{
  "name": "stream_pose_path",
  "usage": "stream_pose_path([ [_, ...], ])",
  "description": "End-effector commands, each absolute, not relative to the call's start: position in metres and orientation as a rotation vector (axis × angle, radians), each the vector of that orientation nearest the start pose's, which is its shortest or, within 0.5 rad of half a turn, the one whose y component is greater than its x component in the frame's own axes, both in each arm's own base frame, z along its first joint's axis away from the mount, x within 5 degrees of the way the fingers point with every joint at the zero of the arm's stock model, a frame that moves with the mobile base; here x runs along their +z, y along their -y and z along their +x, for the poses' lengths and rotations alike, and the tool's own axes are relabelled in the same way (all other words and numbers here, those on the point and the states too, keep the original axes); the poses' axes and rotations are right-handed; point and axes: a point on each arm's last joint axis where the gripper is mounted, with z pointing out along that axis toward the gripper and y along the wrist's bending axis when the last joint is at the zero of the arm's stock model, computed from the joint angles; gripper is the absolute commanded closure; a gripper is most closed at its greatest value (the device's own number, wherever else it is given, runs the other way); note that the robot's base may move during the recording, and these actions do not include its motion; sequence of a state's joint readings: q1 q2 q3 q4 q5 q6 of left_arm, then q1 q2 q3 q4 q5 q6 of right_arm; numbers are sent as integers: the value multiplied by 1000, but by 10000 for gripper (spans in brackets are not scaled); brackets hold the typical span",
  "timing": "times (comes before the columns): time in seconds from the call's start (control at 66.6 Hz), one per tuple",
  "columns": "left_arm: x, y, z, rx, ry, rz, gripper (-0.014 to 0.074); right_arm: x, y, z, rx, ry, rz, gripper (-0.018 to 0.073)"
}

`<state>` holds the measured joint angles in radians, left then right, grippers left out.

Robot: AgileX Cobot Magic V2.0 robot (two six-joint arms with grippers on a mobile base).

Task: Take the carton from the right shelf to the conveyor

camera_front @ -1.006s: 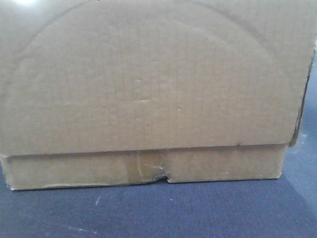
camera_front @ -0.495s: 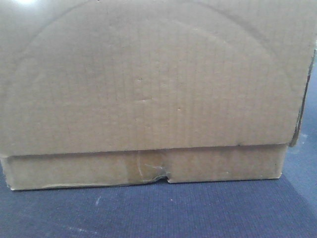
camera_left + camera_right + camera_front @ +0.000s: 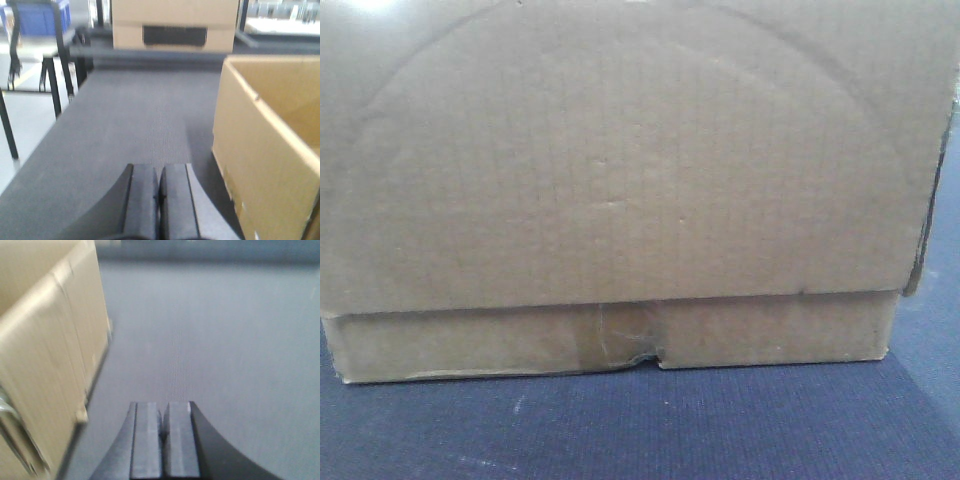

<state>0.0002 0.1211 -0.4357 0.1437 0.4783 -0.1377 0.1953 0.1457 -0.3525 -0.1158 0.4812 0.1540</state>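
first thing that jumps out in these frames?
The large brown corrugated cardboard carton fills nearly the whole front view, standing on the dark navy woven conveyor belt, with a taped, torn notch on its lower edge. In the wrist views, the left tool and right tool sit shut and empty over the belt, flanking the carton without touching it.

Left gripper fingers pressed together above conveyor, carton beside

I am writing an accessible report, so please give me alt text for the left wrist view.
The left gripper, its two dark fingers pressed together, hovers over the dark conveyor with nothing between them. The open brown carton stands on the belt to its right, and a second cardboard box and a blue bin appear blurred in the distance.
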Motion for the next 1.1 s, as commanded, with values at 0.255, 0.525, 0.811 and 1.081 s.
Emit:
stream_pose_path([
  [0.255, 310, -6, 31, 49, -1585, -58, 602, 288, -1, 27, 143, -1556, -82, 634],
  [0.525, 310, -6, 31, 49, -1585, -58, 602, 289, -1, 27, 144, -1552, -82, 634],
  [0.811, 310, -6, 31, 49, -1585, -58, 602, 289, -1, 27, 144, -1552, -82, 634],
  [1.081, 297, -5, 35, 41, -1596, -54, 602, 289, -1, 27, 144, -1552, -82, 634],
])
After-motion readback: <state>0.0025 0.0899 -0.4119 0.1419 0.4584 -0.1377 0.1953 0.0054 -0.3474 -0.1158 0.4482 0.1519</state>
